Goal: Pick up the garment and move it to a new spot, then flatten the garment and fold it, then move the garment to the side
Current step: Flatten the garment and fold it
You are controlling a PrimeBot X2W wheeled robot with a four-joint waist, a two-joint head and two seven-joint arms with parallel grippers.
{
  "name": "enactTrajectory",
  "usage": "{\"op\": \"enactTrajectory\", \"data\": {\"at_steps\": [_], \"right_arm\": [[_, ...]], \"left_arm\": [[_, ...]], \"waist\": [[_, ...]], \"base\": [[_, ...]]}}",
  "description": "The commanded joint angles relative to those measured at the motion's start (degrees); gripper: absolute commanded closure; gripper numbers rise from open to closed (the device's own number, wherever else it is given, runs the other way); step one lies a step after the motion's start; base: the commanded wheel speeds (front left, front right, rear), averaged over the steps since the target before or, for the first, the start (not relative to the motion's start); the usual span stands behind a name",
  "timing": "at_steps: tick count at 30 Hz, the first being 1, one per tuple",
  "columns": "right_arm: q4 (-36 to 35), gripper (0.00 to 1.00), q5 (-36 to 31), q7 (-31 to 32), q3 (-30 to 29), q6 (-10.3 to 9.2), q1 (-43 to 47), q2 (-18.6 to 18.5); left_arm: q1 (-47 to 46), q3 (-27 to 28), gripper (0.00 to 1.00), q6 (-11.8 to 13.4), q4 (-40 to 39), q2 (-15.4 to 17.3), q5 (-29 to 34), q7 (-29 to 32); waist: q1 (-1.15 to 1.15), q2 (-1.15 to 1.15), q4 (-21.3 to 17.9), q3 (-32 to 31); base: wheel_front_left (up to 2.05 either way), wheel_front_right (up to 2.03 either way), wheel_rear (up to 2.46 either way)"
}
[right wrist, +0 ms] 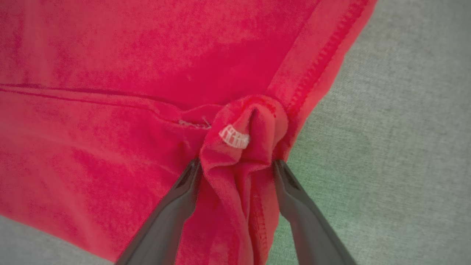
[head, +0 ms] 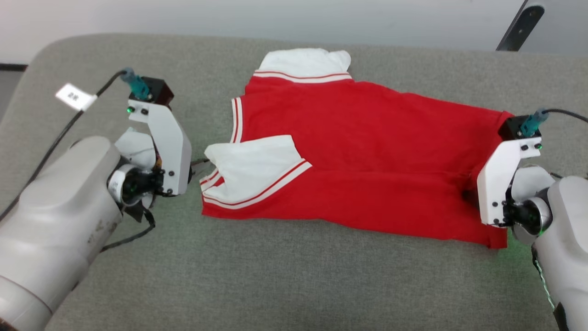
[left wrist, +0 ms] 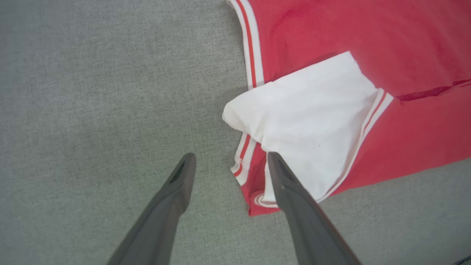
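red garment (right wrist: pixel 110 55) bunched between right fingers (right wrist: pixel 173 206); cable tag (head: pixel 76 96) print seemingly illegible.

The left forearm (head: pixel 59 207) and the right forearm (head: pixel 569 230) are clad in pale grey shells, the left one scuffed with dark marks. Each wrist is fitted with an angular white bracket (head: pixel 167 142) fastened by small black screws, topped by a black block (head: pixel 158 91) into which a teal plug (head: pixel 137 85) with a black cable (head: pixel 108 82) is set, the left cable tagged with a white label (head: pixel 76 96). The fingers of the left gripper (left wrist: pixel 229 159) and the right gripper (right wrist: pixel 237 163) are long, dark grey and tapered to rounded tips.
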Motion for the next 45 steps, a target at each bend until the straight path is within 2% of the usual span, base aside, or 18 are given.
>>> {"op": "enactTrajectory", "data": {"at_steps": [1, 11, 14, 20, 29, 36, 40, 45], "right_arm": [[-0.13, 0.0, 0.11, -0.83, 0.01, -0.09, 1.41, -0.32], [-6.94, 0.0, 2.66, -12.41, 0.95, -0.09, 6.09, -2.67], [-9.91, 0.0, 4.61, -16.25, 2.17, -0.09, 8.38, -3.44], [-17.21, 0.0, 6.96, -27.76, 3.04, -0.09, 14.31, -5.23], [-27.14, 0.0, 3.64, -45.98, 1.19, -0.09, 25.04, -5.2], [-30.26, 0.0, 1.56, -50.78, -2.83, -0.09, 30.69, -3.17], [-32.7, 0.0, 0.19, -51.16, -4.41, -0.09, 33.2, -1.78], [-35.02, 0.0, -0.63, -50.99, -5.72, -0.09, 33.76, -0.39]], "left_arm": [[1.08, 0.49, 0.0, 0.2, 0.17, 0.03, -0.13, -1.25], [5.91, 1.64, 0.0, -0.62, -2.66, 1.34, 0.17, -9.36], [7.81, 2.29, 0.0, -0.16, -4.04, 2.07, 0.02, -12.37], [12.55, 3.26, 0.0, 0.52, -8.25, 3.61, 1.02, -20.08], [20.89, 5.59, 0.0, 4.46, -16.96, 6.98, 3.16, -33.82], [26.21, 7.49, 0.0, 8.11, -22.96, 8.95, 3.27, -41.11], [28.84, 8.12, 0.0, 10.0, -25.92, 10.6, 1.67, -41.0], [26.52, 8.42, 0.0, 10.62, -27.82, 12.89, -1.09, -34.17]], "waist": [[0.0, 0.0, 0.26, -1.81], [0.0, 0.0, 0.45, -6.4], [0.0, 0.0, 0.36, -7.46], [0.0, 0.0, 0.09, -9.42], [0.0, 0.0, -0.8, -10.88], [0.0, 0.0, -1.7, -10.75], [0.0, 0.0, -2.74, -9.68], [0.0, 0.0, -4.51, -6.99]], "base": [[0.0, 0.0, 0.0], [0.0, 0.0, 0.0], [0.0, 0.0, 0.0], [0.0, 0.0, 0.0], [0.0, 0.0, 0.0], [0.0, 0.0, 0.0], [0.0, 0.0, 0.0], [0.0, 0.0, 0.0]]}}
